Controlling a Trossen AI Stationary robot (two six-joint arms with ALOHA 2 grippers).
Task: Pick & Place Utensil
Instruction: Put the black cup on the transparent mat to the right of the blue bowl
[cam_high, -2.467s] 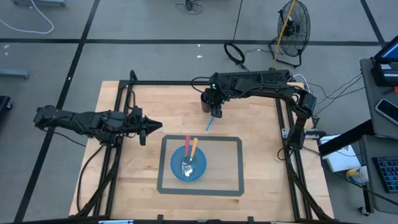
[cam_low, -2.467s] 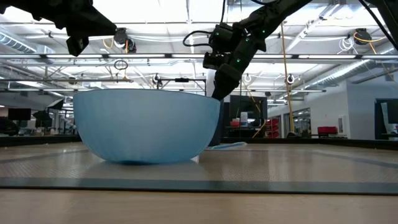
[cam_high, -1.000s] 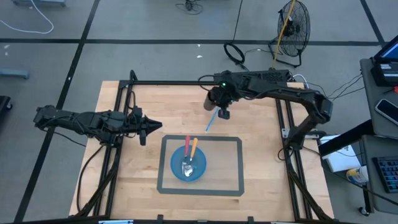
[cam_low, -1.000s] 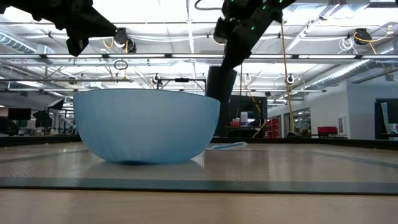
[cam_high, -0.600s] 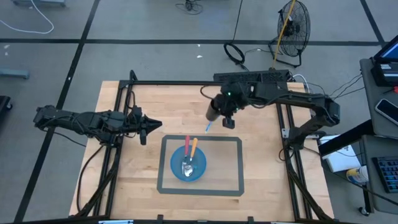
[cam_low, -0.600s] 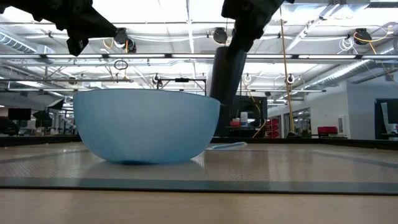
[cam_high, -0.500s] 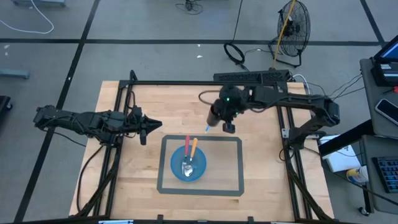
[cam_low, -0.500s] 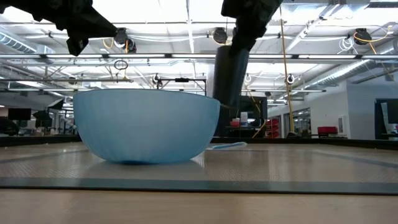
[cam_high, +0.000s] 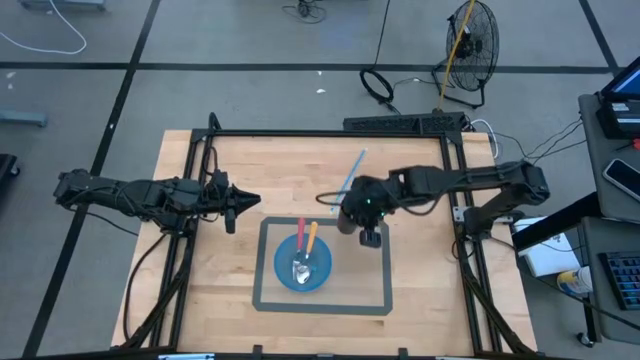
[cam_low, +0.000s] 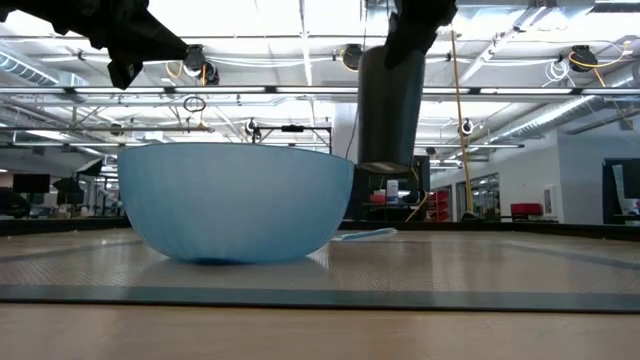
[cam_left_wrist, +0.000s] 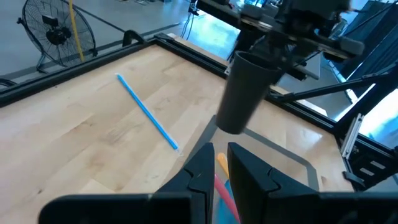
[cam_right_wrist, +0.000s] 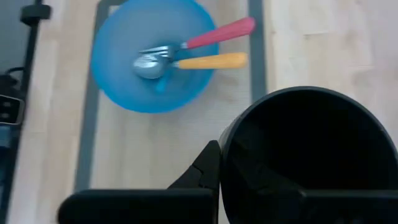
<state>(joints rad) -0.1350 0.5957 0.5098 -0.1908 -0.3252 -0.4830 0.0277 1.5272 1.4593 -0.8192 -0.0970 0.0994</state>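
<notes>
A black cup hangs in the air just right of the blue bowl, with my right gripper shut on it. The bowl stands on a grey-bordered mat and holds a red-handled utensil and an orange-handled one, their handles leaning on its far rim. A thin blue utensil lies flat on the wood beyond the mat. My left gripper waits left of the mat above the table, fingers nearly together, holding nothing. My right gripper holds the cup by its rim, coming from above. One finger lies against the outside of the wall; the other is lost in the dark inside the cup. The cup hangs upright, its bottom well clear of the table.
Black frame rails run along the table's far and side edges. Bare wood lies on both sides of the mat and around the blue utensil. A fan stands on the floor past the far edge.
My right gripper has carried the black cup from the far part of the table toward the near edge, up to the bowl's right side. The cup has stayed upright and been lifted off the table. The blue utensil, half covered before, now shows at full length.
</notes>
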